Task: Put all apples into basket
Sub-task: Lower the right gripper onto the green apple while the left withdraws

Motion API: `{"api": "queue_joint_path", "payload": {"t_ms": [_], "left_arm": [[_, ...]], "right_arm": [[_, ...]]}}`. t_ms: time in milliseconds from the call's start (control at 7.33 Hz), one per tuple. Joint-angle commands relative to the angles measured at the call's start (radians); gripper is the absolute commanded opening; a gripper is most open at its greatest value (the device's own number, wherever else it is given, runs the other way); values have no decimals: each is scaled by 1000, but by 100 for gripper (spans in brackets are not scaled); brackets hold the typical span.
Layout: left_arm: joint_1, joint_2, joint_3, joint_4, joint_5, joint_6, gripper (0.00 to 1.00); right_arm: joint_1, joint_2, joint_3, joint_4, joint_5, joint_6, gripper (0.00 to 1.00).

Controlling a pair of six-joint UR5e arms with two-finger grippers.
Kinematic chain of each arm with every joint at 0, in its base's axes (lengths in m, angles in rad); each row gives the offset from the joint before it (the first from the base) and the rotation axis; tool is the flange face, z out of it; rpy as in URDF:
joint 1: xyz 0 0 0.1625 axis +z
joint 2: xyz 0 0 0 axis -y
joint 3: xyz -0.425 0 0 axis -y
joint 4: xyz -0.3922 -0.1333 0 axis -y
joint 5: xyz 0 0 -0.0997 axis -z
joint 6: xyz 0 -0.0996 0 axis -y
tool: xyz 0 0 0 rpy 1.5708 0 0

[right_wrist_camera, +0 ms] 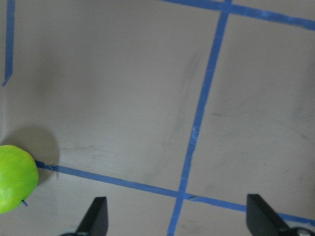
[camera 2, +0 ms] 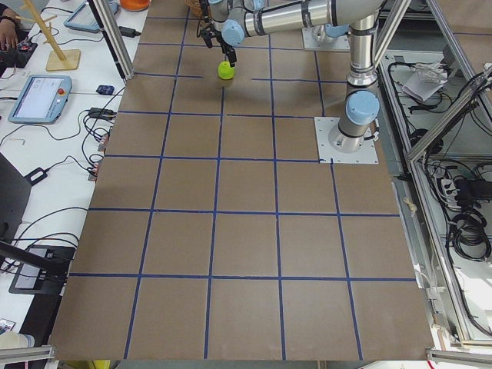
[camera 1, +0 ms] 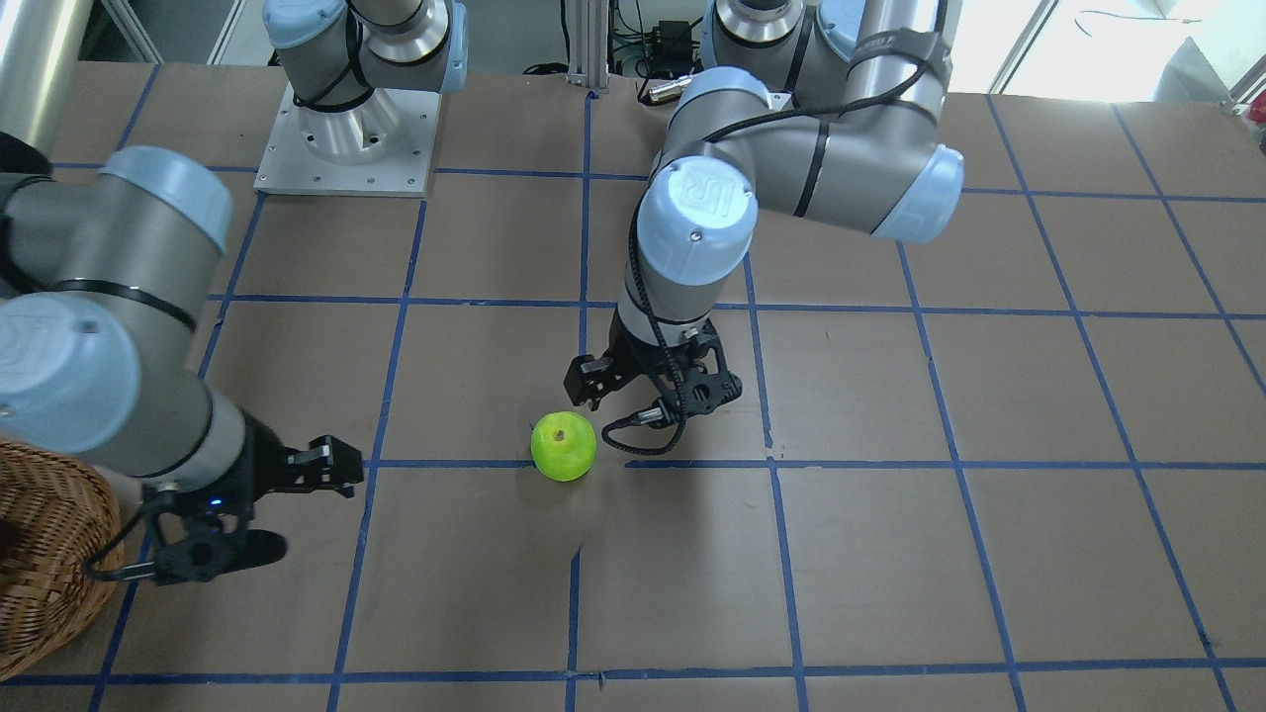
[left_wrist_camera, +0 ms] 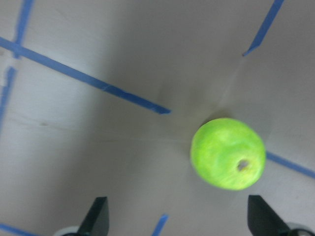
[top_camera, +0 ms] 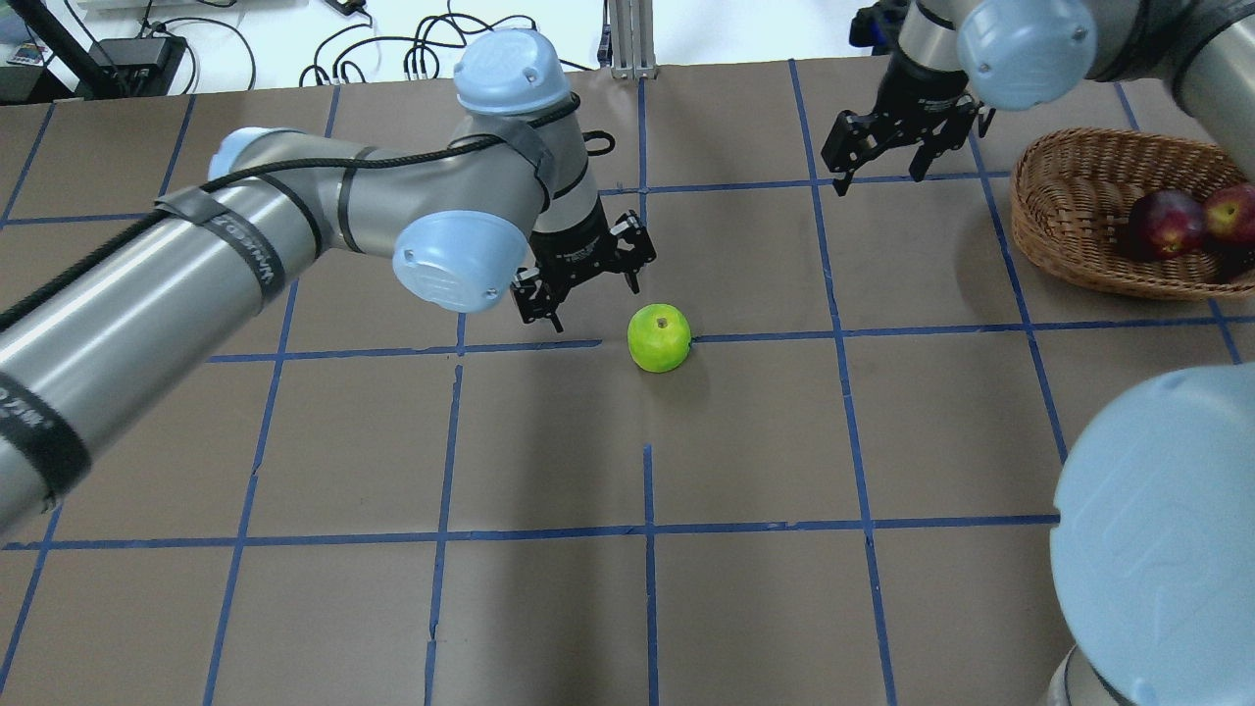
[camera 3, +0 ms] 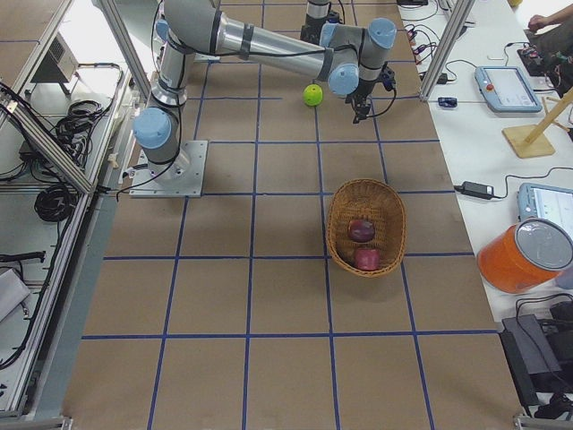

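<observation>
Front-facing, I see the bright green round apple (camera 1: 564,447) sitting on the brown, blue-taped worktop (camera 1: 890,554), just beside my left pincer (camera 1: 655,400), whose jaws are spread and empty. My right pincer (camera 1: 297,506) hangs spread and empty near the round light-brown wicker basket (camera 1: 40,564). Overhead, the dark maroon apple (top_camera: 1165,224) and the red apple (top_camera: 1233,210) lie inside that basket. From the left wrist, the green apple lies ahead of the spread pincer, untouched.

We classify this site as a robotics laboratory. Evidence: a worktop (camera 2: 246,254) papered brown and gridded with blue tape, an aluminium frame (camera 2: 109,38) enclosing it, a teach pendant (camera 3: 506,87) at 2 o'clock in the exterior right view, and cable bundles (camera 2: 461,223) beside the bolted arm base (camera 2: 327,154).
</observation>
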Motion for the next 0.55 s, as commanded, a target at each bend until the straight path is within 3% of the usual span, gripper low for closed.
{"api": "queue_joint_path", "payload": {"t_ms": [0,136,273,409], "left_arm": [[80,157,-26,-112,16,298,100],[135,207,-38,-110,38,453,100],[199,238,-17,-119,102,560,100],[245,254,4,-187,107,585,100]], "right_arm": [[141,0,53,-83,49,203,100],[244,15,64,-111,36,381,100],[275,35,88,-142,33,420,100],[285,44,145,-203,-2,444,100]]}}
